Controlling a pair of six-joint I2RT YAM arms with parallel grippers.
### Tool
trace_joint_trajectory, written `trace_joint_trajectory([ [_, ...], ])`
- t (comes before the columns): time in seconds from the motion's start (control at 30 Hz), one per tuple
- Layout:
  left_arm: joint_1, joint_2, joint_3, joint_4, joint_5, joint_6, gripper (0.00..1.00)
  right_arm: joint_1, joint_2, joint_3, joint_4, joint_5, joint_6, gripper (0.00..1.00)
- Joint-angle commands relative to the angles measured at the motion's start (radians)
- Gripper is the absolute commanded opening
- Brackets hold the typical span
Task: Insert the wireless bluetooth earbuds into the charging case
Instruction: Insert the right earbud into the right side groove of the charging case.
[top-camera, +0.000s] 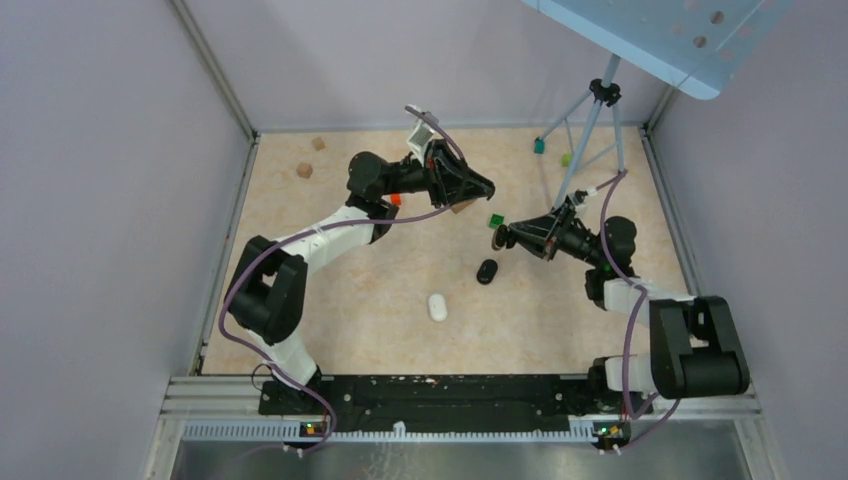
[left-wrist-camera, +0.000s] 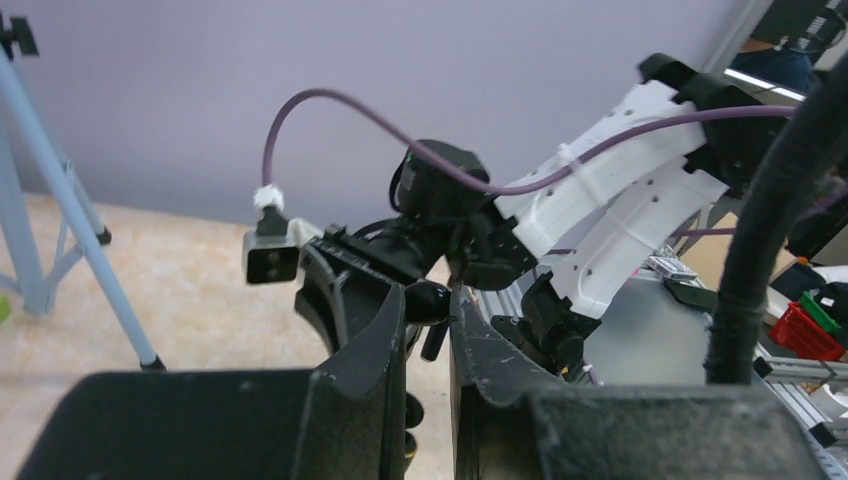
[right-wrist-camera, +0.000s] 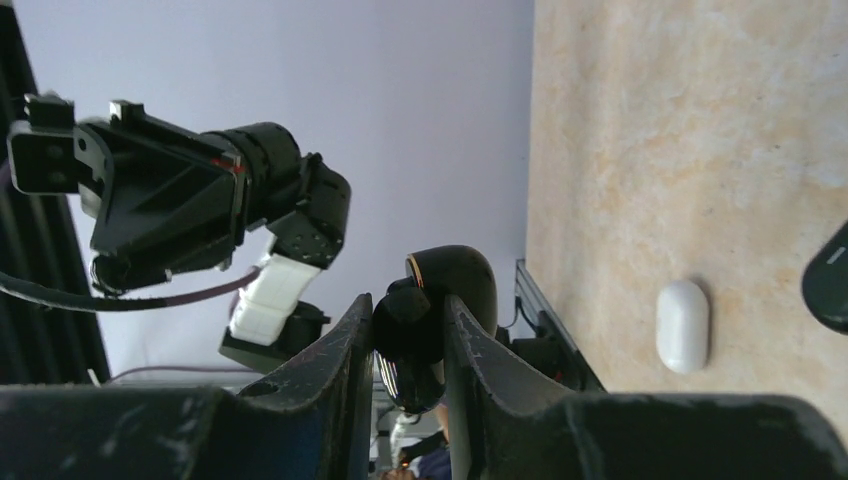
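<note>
My right tool (right-wrist-camera: 408, 312) is pinched on an open black charging case, jaws narrow around it. It is held off the tabletop (top-camera: 340, 320), right of centre in the overhead frame. My left tool (left-wrist-camera: 428, 298) hangs above and slightly left of it in that frame, jaws nearly together. A small dark shape sits at its tips, and I cannot tell whether it is gripped. Another black case (top-camera: 487, 271) lies on the tabletop just below the right tool. The white case (top-camera: 437, 306) lies lower left of that, apart.
</note>
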Motion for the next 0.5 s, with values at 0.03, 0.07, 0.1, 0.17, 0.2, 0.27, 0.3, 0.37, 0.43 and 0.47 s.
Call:
trace_joint_trajectory([
  [0.03,0.001,-0.001,-0.054,0.412,0.007,-0.207,0.00,0.044,0.101,0.059,0.374,0.060,0.174,0.00],
  [0.07,0.001,0.001,-0.056,0.434,0.009,-0.215,0.00,0.049,0.111,0.066,0.394,0.067,0.184,0.00],
  [0.1,0.002,0.005,-0.056,0.448,0.017,-0.222,0.00,0.052,0.116,0.074,0.408,0.072,0.193,0.00],
  [0.17,0.001,0.014,-0.055,0.494,0.039,-0.242,0.00,0.058,0.119,0.088,0.412,0.080,0.196,0.00],
  [0.2,0.002,0.019,-0.053,0.520,0.046,-0.254,0.00,0.063,0.119,0.096,0.413,0.082,0.197,0.00],
  [0.27,0.001,0.033,-0.055,0.574,0.054,-0.279,0.00,0.076,0.122,0.111,0.413,0.084,0.198,0.00],
  [0.3,0.001,0.042,-0.058,0.607,0.056,-0.294,0.00,0.083,0.123,0.116,0.417,0.087,0.203,0.00],
  [0.37,0.001,0.060,-0.064,0.651,0.053,-0.315,0.00,0.099,0.128,0.123,0.433,0.091,0.216,0.00],
  [0.43,0.000,0.074,-0.064,0.673,0.053,-0.328,0.00,0.109,0.130,0.128,0.447,0.096,0.233,0.00],
  [0.47,-0.001,0.080,-0.061,0.679,0.057,-0.331,0.00,0.112,0.128,0.129,0.451,0.097,0.241,0.00],
])
